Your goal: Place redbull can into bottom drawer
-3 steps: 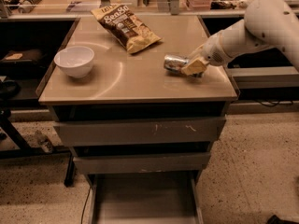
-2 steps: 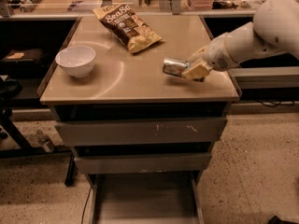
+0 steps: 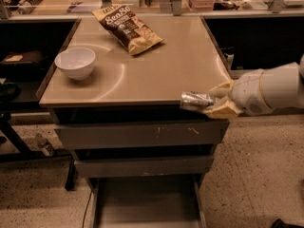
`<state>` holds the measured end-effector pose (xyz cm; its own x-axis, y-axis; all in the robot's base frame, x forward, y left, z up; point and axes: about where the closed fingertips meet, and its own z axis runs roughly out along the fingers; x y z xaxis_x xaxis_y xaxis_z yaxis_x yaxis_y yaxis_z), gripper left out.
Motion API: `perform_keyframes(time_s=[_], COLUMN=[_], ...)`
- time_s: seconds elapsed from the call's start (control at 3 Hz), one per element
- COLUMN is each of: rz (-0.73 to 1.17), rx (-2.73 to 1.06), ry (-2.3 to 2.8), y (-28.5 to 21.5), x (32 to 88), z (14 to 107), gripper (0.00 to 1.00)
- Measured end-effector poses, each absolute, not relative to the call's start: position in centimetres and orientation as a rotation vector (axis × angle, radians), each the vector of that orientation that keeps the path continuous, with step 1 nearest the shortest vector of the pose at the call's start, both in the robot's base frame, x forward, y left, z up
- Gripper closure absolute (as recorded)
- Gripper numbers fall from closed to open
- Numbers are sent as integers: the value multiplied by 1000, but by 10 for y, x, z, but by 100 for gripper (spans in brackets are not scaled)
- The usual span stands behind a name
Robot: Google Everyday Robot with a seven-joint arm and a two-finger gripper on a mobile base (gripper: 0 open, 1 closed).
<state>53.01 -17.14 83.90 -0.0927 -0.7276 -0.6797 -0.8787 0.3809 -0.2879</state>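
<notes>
The redbull can (image 3: 195,99) lies sideways in my gripper (image 3: 219,101), its silver end pointing left. The gripper's yellowish fingers (image 3: 222,111) are shut on the can and hold it in the air at the front right corner of the cabinet top (image 3: 156,70), in front of the top drawer. My white arm (image 3: 270,91) comes in from the right. The bottom drawer (image 3: 147,205) is pulled open below, a shallow grey tray with a bare floor, well under and left of the can.
A white bowl (image 3: 75,62) sits at the left of the top. A brown snack bag (image 3: 127,28) lies at the back. Two closed drawer fronts (image 3: 142,134) sit above the open one. Dark shelving flanks the cabinet; speckled floor lies right.
My gripper has carried the can off the tabletop, toward the front right edge and lower, so it now hangs in front of the cabinet's corner. The view has not shifted.
</notes>
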Motion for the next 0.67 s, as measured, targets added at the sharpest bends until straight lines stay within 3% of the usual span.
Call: perform_keyframes(time_s=[0.67], rz=[247], rx=[-1265], ry=[2004], y=[-192], x=[444], z=[753], gripper=[100])
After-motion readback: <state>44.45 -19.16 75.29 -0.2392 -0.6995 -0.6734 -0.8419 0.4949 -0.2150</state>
